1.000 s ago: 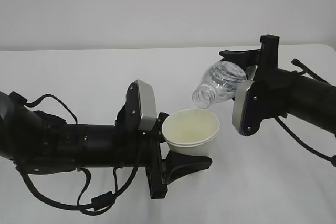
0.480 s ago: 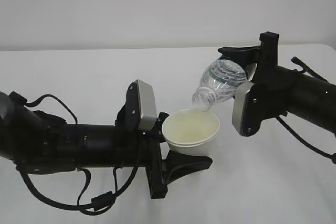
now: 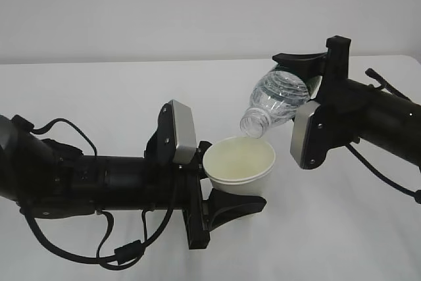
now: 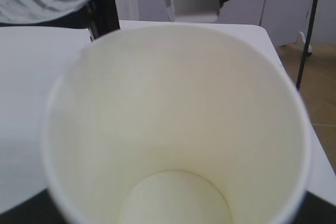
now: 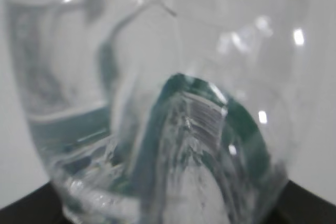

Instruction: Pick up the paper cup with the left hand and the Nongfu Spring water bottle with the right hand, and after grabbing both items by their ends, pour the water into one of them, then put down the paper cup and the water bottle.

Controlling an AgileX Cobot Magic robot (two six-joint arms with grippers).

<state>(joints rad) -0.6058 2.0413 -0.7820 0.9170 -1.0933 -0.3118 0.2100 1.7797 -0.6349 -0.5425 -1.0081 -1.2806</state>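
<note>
The white paper cup (image 3: pixel 239 161) is held upright above the table, with my left gripper (image 3: pixel 231 185) shut on its lower part. Its cream inside fills the left wrist view (image 4: pixel 173 119), and I cannot tell whether liquid lies on its bottom. The Nongfu Spring water bottle (image 3: pixel 279 99) is tilted neck-down to the left, its open mouth (image 3: pixel 250 125) just over the cup's far rim. My right gripper (image 3: pixel 308 87) is shut on the bottle's base end. Up close, the clear bottle (image 5: pixel 157 108) with its green label holds some water. No stream is plain to see.
The white table (image 3: pixel 99 90) runs back to a pale wall. The silver plate of the right arm (image 3: pixel 304 137) hangs close to the cup's right side. Black cables (image 3: pixel 99 255) loop under the left arm near the front edge.
The right gripper has lifted the bottle's base end a little, so the bottle tips steeper. Its mouth stays above the cup. The left arm and cup have not moved.
</note>
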